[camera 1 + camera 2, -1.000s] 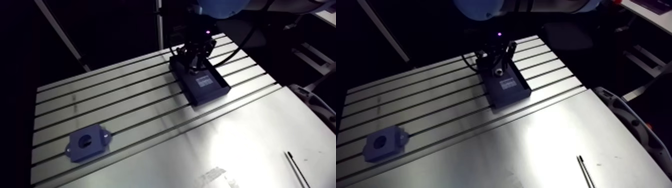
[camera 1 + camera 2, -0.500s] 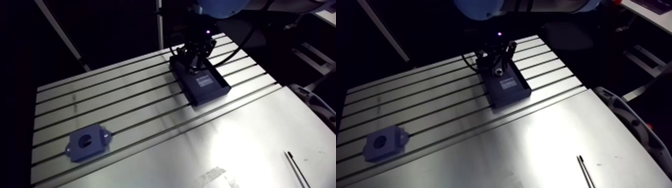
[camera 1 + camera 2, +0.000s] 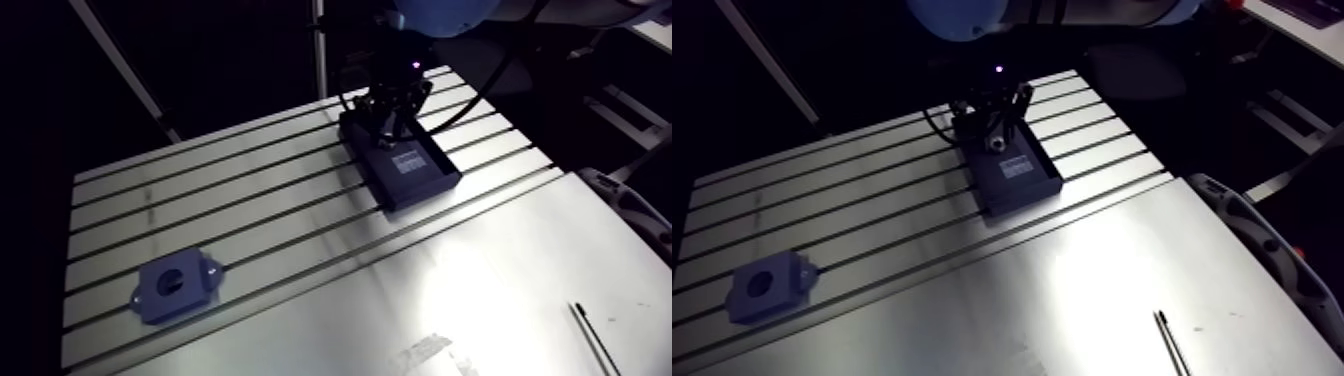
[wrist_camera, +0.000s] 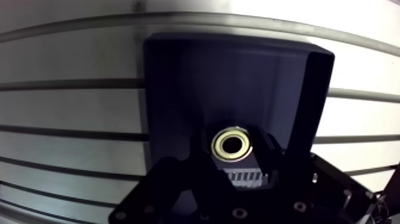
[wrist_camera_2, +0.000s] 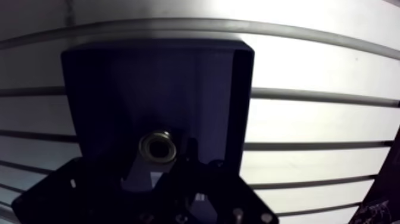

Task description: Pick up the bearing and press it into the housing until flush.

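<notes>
The bearing (image 4: 232, 145), a small metal ring with a brass-coloured face, sits between the two dark fingers of my gripper (image 4: 233, 159), which is shut on it. It hangs just over the floor of a dark open tray (image 4: 315, 89) at the far side of the table. In the arm view the gripper (image 3: 393, 118) stands in the tray's far end. The housing (image 3: 175, 287), a blue block with a round bore and side lugs, lies near the table's front left, far from the gripper.
A white label (image 3: 407, 160) lies on the tray floor. The slotted table (image 3: 250, 200) meets a smooth metal plate (image 3: 480, 290) in front. A thin black rod (image 3: 595, 337) lies at that plate's front right.
The gripper looks just as high over the tray's far end as before. Tray and housing have not moved.
</notes>
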`<state>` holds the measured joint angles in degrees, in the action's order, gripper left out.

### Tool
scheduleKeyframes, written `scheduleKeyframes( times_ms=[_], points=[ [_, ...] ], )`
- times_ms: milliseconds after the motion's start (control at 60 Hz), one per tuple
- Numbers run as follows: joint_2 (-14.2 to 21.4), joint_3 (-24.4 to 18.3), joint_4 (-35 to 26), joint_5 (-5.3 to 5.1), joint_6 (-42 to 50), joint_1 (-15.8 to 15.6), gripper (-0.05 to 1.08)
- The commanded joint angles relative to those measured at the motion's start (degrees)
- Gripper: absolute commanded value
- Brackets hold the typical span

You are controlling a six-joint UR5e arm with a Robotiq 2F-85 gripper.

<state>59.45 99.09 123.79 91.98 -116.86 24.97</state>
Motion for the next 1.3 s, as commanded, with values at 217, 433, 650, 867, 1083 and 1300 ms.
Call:
scheduleKeyframes(
  times_ms=[217,433,650,867,1083,1300],
  points=[
    [0.0,0.2,0.1,0.0,0.0,0.0,0.53],
    [0.0,0.2,0.1,0.0,0.0,0.0,0.55],
    [0.3,0.2,0.0,0.57,0.0,0.0,0.55],
    [1.1,-0.1,-0.3,0.97,-0.1,-0.1,0.55],
    [3.5,-0.6,-2.8,0.72,0.0,-0.4,0.55],
    [8.0,-0.6,-6.5,0.37,0.2,-3.0,0.57]
  ],
)
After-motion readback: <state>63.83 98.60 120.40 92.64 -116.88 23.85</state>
